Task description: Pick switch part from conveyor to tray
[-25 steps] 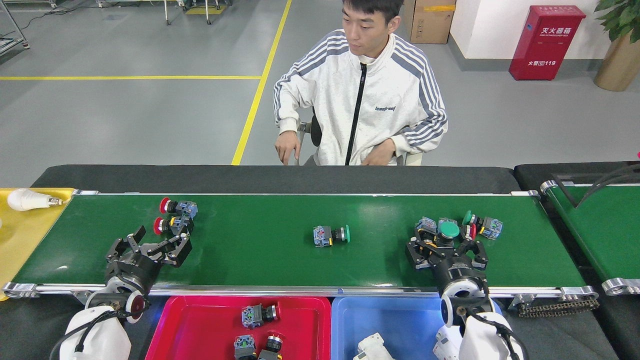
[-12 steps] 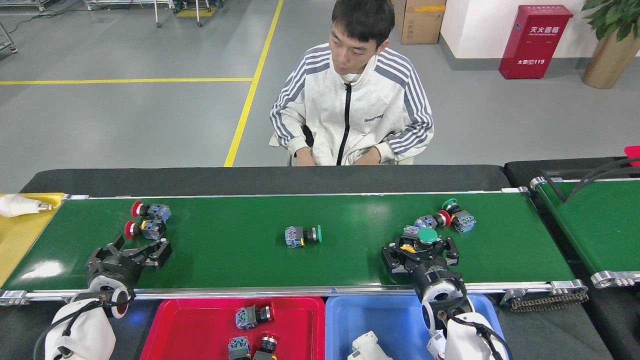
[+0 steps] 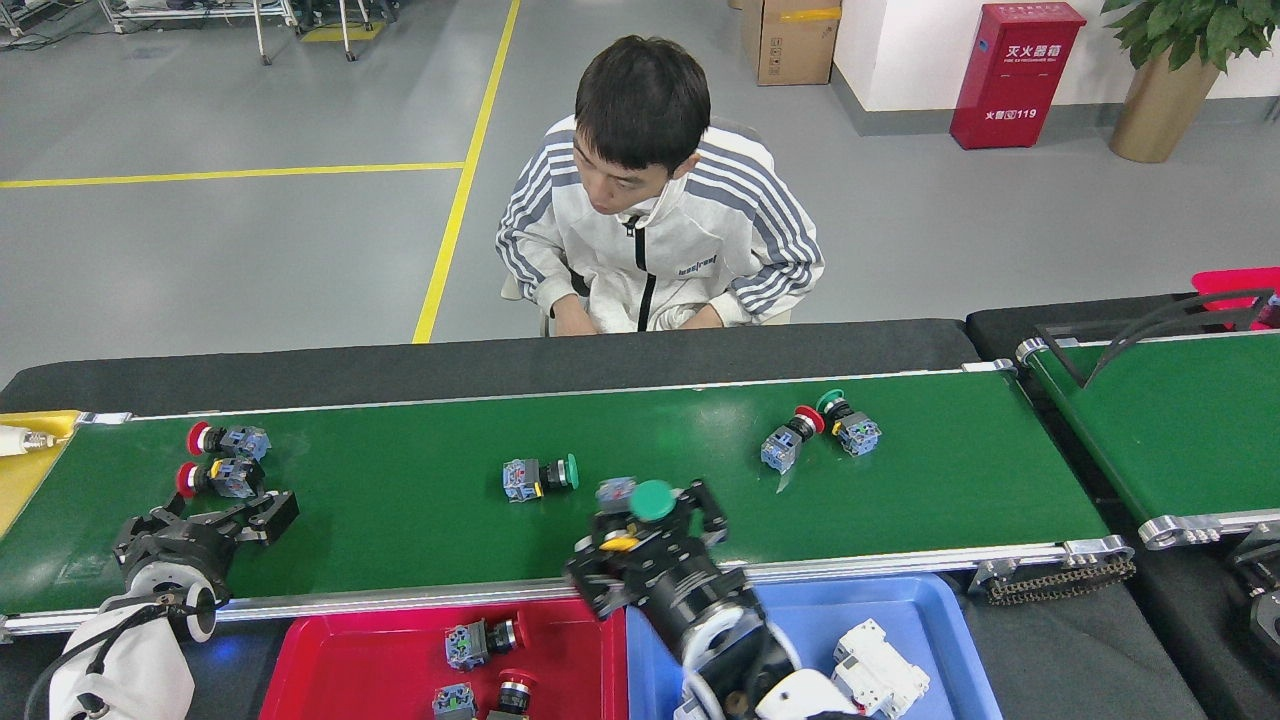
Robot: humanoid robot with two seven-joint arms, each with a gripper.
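Observation:
The conveyor [image 3: 400, 510] runs across the head view with several switch parts on it. My right gripper [image 3: 650, 525] hovers over the belt's near edge, shut on a green-capped switch part [image 3: 653, 498]. Below it lie the red tray [image 3: 360, 660], holding three switch parts, and the blue tray [image 3: 910, 605], holding white parts. My left gripper [image 3: 225, 518] is open low over the belt's left end, just in front of two red-capped switch parts [image 3: 212, 478]. Another green-capped switch part [image 3: 540, 476] lies mid-belt, and two more [image 3: 815, 432] lie to the right.
A person [image 3: 650, 250] sits behind the conveyor, head bowed. A shorter green belt [image 3: 1170, 430] stands at the right. A yellow surface [image 3: 25, 480] with a white bulb [image 3: 18, 439] adjoins the left end.
My right gripper has lifted the green-capped switch part away from the cluster and carried it left toward the trays. The view has shifted, and the left gripper stays near the red-capped parts.

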